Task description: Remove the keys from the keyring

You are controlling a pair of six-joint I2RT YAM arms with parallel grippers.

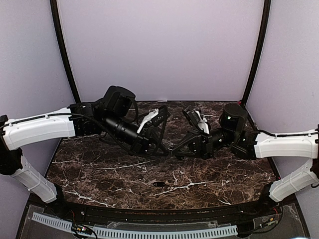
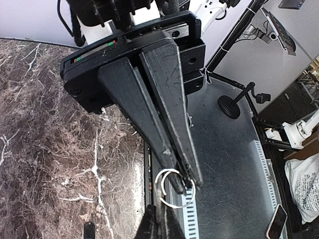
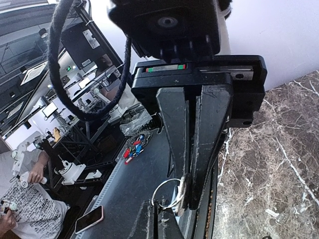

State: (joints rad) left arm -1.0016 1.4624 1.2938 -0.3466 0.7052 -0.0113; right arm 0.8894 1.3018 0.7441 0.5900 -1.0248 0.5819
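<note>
Left gripper (image 2: 185,183), right gripper (image 3: 188,199) tight on keyring (image 2: 160,175) over marble table (image 1: 109,174); probable key (image 1: 159,184) beneath; lilac walls (image 1: 159,50).

- The left arm (image 1: 40,128) reached in from the left, its forearm sloping down toward the centre.
- The right arm (image 1: 286,144) mirrored it from the right side.
- The left gripper (image 2: 185,181) had its fingers pressed together, pinching the keyring (image 2: 158,181).
- The right gripper (image 3: 187,196) was clamped on the same ring.
- The two grippers met almost tip to tip.
</note>
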